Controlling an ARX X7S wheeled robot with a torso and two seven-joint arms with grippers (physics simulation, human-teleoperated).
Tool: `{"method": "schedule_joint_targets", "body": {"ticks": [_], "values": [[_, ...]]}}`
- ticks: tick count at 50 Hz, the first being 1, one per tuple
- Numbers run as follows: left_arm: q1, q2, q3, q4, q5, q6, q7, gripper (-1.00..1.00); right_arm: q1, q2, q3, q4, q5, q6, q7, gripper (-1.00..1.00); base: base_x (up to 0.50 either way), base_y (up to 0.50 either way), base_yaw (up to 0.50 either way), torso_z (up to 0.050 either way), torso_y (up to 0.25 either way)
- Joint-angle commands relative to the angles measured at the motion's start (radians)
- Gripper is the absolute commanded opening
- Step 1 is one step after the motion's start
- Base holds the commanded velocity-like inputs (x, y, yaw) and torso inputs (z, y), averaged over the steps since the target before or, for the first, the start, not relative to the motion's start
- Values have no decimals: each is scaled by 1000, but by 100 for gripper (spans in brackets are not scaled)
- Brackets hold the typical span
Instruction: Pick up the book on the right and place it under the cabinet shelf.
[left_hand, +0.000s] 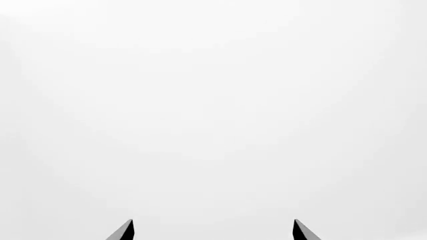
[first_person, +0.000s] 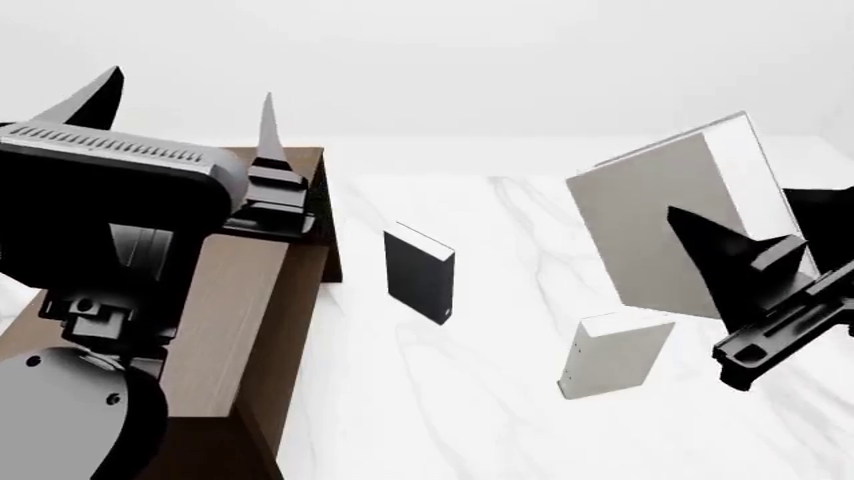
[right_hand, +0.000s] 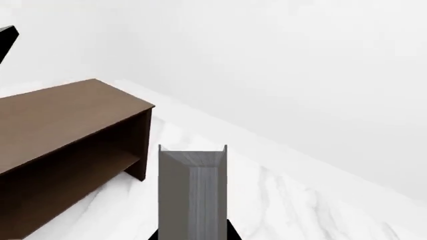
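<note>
The book is up off the table, tilted and clamped in my right gripper, well right of the cabinet, while my left gripper hangs spread wide, holding nothing

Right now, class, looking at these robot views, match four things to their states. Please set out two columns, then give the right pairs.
Things:
1. pale grey book
2. black book
3. off-white book
4. left gripper

States:
A. standing on the marble table beside the cabinet
B. open, holding nothing
C. lifted in the air, clamped by the right gripper
D. standing on the table below the lifted book

Pairs: 1-C, 2-A, 3-D, 4-B
</note>
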Motion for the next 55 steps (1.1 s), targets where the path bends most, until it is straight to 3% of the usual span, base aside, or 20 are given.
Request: {"method": "schedule_joint_targets", "body": {"ticks": [1, 9, 19, 55], "values": [[10, 8, -52, 34, -20, 47, -2, 100, -71, -171, 87, 5, -104, -213, 9, -100, 0, 0, 0, 0, 0], [13, 2, -69, 43, -31, 76, -8, 100, -93, -348, 28, 45, -191, -266, 2, -100, 0, 0, 0, 0, 1], [20, -13, -33, 12, -12, 104, -20, 100, -139, -488, 2, 84, -228, -338, -2, -100, 0, 0, 0, 0, 1], [25, -50, 20, -28, 11, 138, -62, 100, -536, -865, -145, 196, -393, -535, -86, -100, 0, 0, 0, 0, 1]]}}
